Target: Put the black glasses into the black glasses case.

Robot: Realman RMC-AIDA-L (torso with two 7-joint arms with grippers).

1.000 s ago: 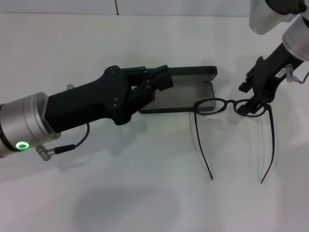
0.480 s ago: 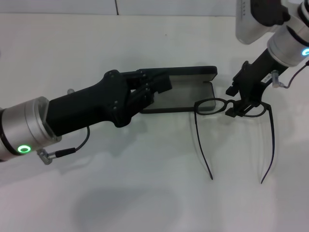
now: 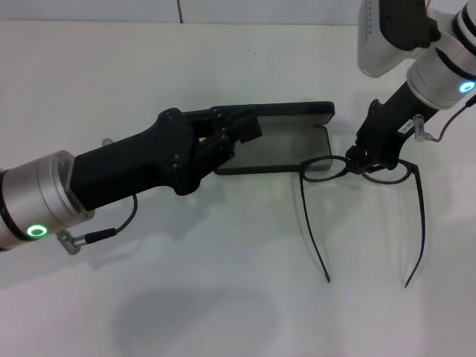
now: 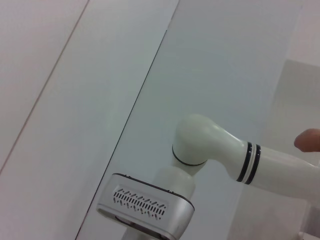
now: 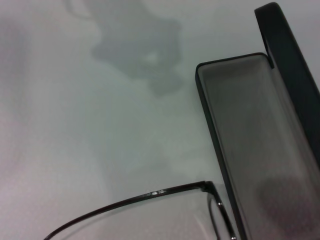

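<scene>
Thin black-framed glasses [image 3: 362, 168] not yet in open black hard-shell case [image 3: 286, 140] w/ grey lining. Right claw [image 3: 362, 160] clamped on bridge; left claw [image 3: 242, 134] steadies case, grip unclear.

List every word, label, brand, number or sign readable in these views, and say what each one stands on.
No text can be read in any view.
White tag on the right arm near the right pincer: print too small to read.
Open black hard-shell glasses case: no lettering visible.
Thin black-framed glasses: no marking visible.
</scene>
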